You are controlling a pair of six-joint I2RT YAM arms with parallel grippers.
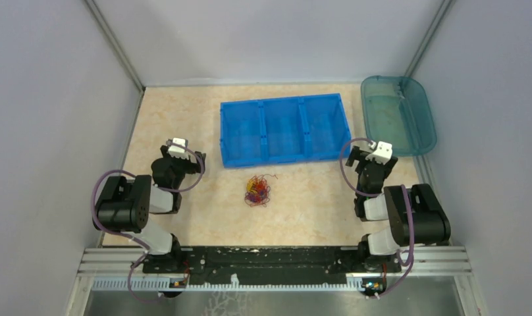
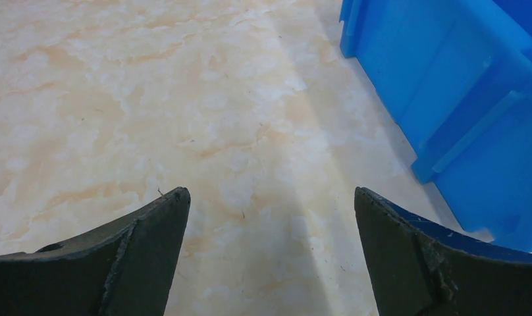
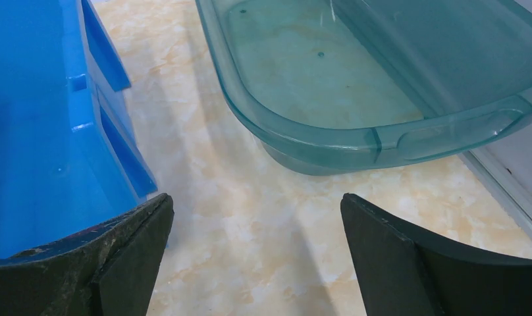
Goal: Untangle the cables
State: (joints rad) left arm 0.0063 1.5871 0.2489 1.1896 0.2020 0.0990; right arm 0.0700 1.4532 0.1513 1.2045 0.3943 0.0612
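1. Could not split single strands in the cables [image 1: 257, 190] from the top view; read them only as one small orange-yellow, red and dark knot. Caught them in neither wrist view.
2. Got only finger tips in each wrist view, with the rest cropped by the bottom edge. Saw the blue bin [image 1: 281, 101] cut off at the right in the left wrist view, and the teal tub [image 1: 432, 125] cut off at the top and right in the right wrist view.
3. Found the knot on the table [image 1: 184, 112] between the two arms, near the bin's front wall but apart from it, with bare tabletop all round.
4. Read the left gripper [image 2: 271, 197] as released, jaws spread wide over bare table, bin corner to its right.
5. Read the right gripper [image 3: 257, 201] as released too, grasping nothing, over the strip between bin and tub.
6. Noted enclosure walls close along both table sides, with the tub near the right one.
7. Saw only blue floor in the bin's three compartments, and only table pattern through the tub's bottom.
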